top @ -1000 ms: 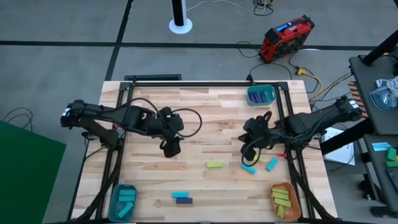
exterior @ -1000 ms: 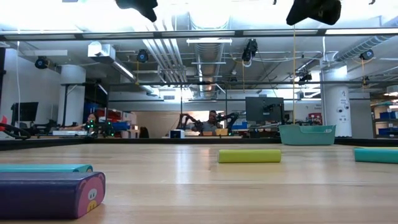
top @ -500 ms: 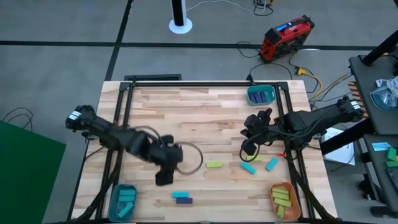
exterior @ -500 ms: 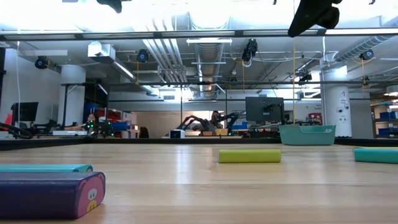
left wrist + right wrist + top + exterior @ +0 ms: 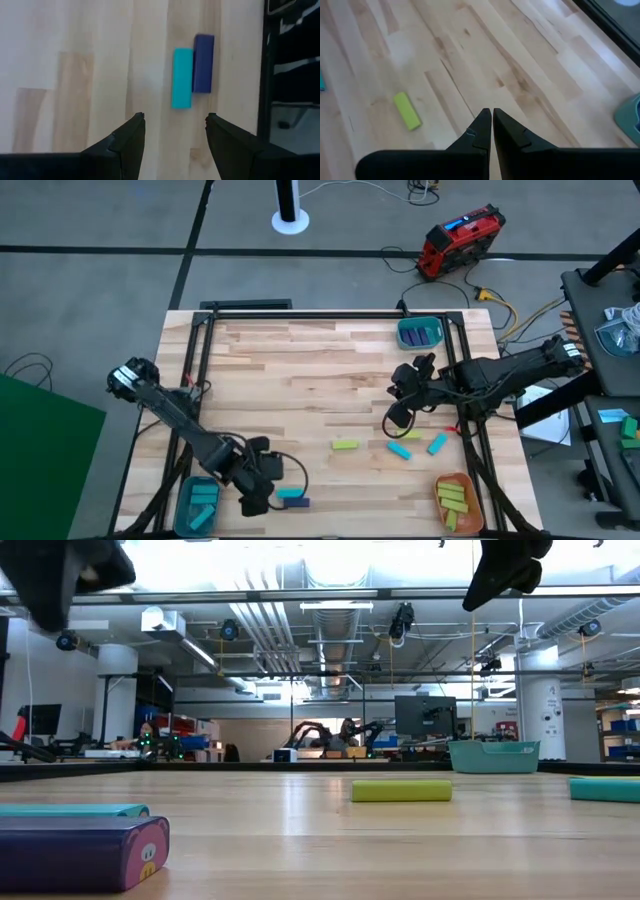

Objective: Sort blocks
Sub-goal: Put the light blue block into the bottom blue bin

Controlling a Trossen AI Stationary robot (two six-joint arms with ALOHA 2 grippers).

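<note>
A cyan block (image 5: 182, 77) and a purple block (image 5: 203, 62) lie side by side, flat on the wood near the table's front edge (image 5: 292, 498). My left gripper (image 5: 175, 130) hovers open above the table just left of the pair (image 5: 255, 502), touching nothing. A yellow-green block (image 5: 345, 445) and two cyan blocks (image 5: 400, 450) (image 5: 437, 443) lie flat at centre right. My right gripper (image 5: 491, 120) is shut and empty, raised above the table (image 5: 395, 420) behind those blocks. In the low view the purple block (image 5: 80, 852) fills the near left corner.
A teal bowl (image 5: 198, 502) with cyan blocks sits at the front left corner. An orange bowl (image 5: 457, 500) with yellow-green blocks sits at the front right. Another teal bowl (image 5: 420, 333) with purple blocks sits at the far right. Bare wood lies mid-table.
My left gripper has swung from the middle of the table toward the near edge and a little left, ending beside the cyan and purple pair. In the low view it has come down into the top left corner. The blocks have not moved.
</note>
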